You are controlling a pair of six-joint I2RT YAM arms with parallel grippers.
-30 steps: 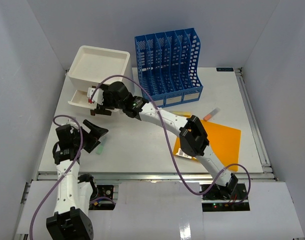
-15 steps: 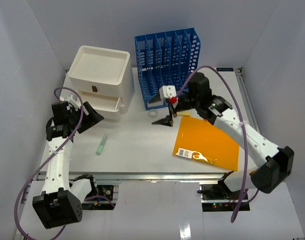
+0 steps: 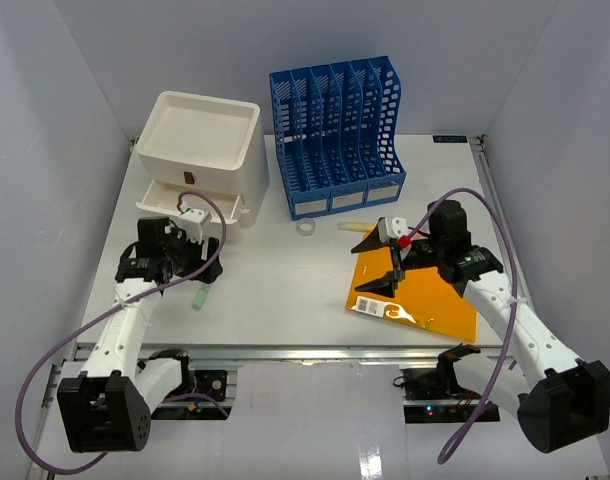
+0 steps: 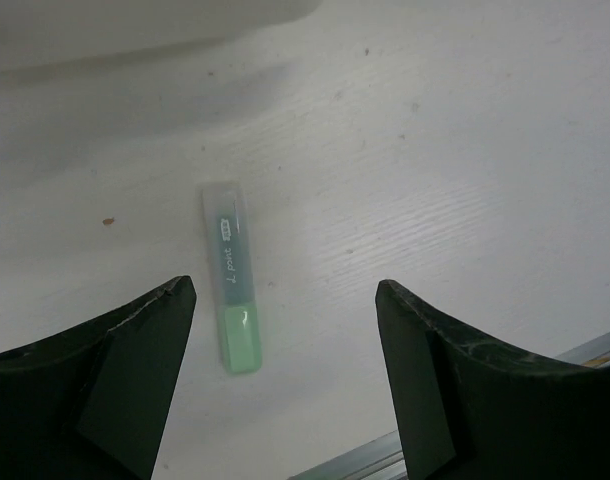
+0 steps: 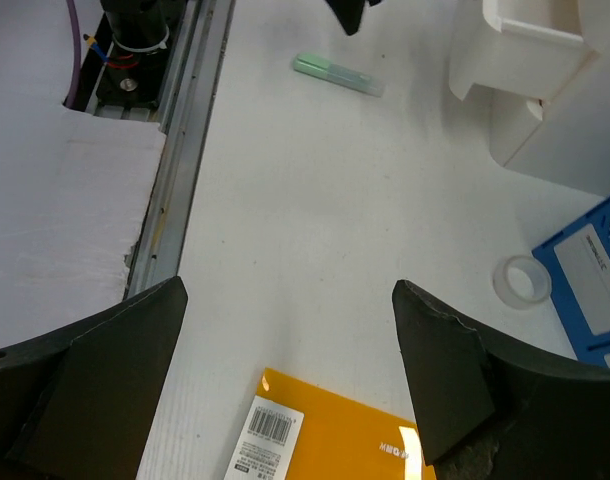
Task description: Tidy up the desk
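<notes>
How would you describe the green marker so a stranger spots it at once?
On the desk, find the white drawer unit, far left. In front of it, beneath the left gripper, a marker lies flat. It alone is pale green with a see-through cap; the tape roll and orange folder lie further right.

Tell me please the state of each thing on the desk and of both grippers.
left gripper: open, over the highlighter, not gripping it
right gripper: open, holding nothing
highlighter: lying flat on the desk
drawer unit: lower drawer pulled out
file rack: upright, slots look empty
orange folder: lying flat
tape roll: lying flat
</notes>
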